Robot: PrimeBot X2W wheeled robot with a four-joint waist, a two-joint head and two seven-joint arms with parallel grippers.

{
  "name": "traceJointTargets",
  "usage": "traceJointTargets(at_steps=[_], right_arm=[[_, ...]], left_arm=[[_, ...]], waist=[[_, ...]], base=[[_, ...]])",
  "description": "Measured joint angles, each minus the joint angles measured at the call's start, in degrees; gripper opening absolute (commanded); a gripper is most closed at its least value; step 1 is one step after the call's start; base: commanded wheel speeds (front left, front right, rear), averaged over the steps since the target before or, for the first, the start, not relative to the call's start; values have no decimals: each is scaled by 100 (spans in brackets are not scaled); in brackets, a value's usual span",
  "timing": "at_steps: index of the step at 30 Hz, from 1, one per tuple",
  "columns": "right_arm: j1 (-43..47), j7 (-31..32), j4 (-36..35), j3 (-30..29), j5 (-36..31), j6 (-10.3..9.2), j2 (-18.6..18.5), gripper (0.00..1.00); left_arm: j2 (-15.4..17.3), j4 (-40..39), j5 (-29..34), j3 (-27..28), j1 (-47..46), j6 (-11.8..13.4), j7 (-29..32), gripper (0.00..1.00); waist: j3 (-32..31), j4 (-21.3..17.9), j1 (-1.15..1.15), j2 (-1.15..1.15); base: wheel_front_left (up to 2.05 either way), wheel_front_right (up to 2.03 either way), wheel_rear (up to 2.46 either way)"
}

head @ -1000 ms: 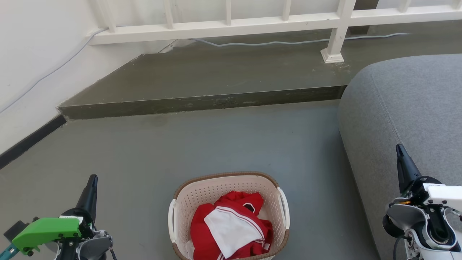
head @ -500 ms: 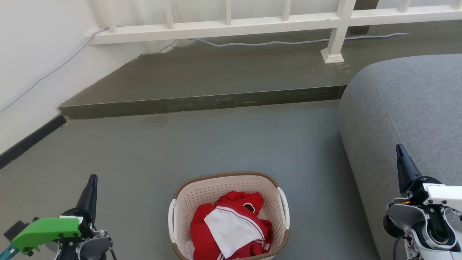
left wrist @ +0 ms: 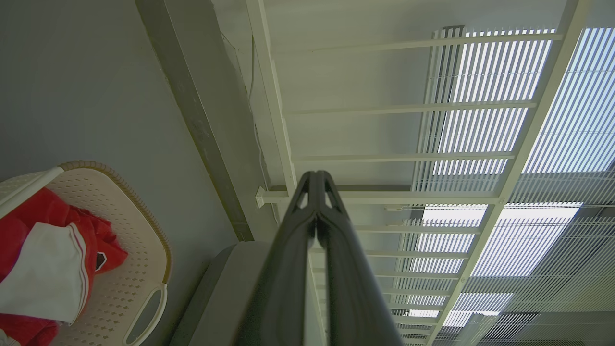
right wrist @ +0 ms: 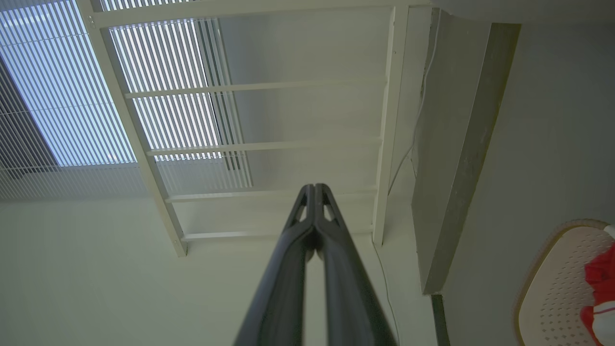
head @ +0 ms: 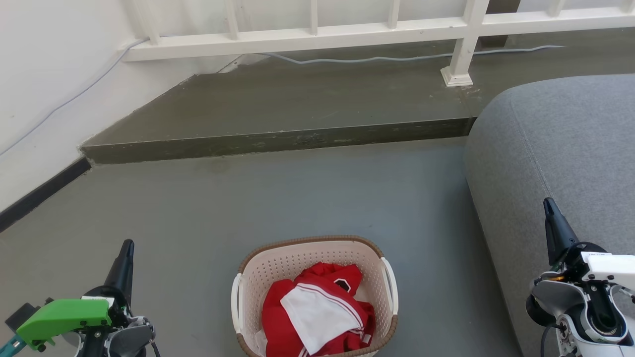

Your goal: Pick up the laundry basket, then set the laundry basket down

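Observation:
The laundry basket (head: 297,258), cream perforated plastic with a brown woven-look rim and white side handles, stands on the grey floor at the bottom centre of the head view. Red and white clothes (head: 317,312) lie inside it. My left gripper (head: 127,246) is shut and raised at the lower left, well left of the basket. My right gripper (head: 548,204) is shut at the lower right, in front of the sofa. The left wrist view shows the basket (left wrist: 139,250) at lower left beside the closed left gripper (left wrist: 315,174). In the right wrist view the basket (right wrist: 552,288) is at lower right, past the closed right gripper (right wrist: 314,186).
A grey sofa (head: 560,148) fills the right side. A raised concrete step (head: 278,141) crosses the floor ahead, with a white railing (head: 317,34) and a cable (head: 377,59) behind it. A white wall (head: 44,89) with a dark skirting closes the left.

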Motion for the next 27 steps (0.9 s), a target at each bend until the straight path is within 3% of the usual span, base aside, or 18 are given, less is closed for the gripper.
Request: traceJointTargets(at_steps=[27], right_arm=[[0, 1, 0, -12, -4, 0, 15, 0]], left_arm=[[-2, 0, 1, 4, 0, 0, 1, 0]], waist=[[0, 0, 0, 0]], base=[[0, 0, 0]])
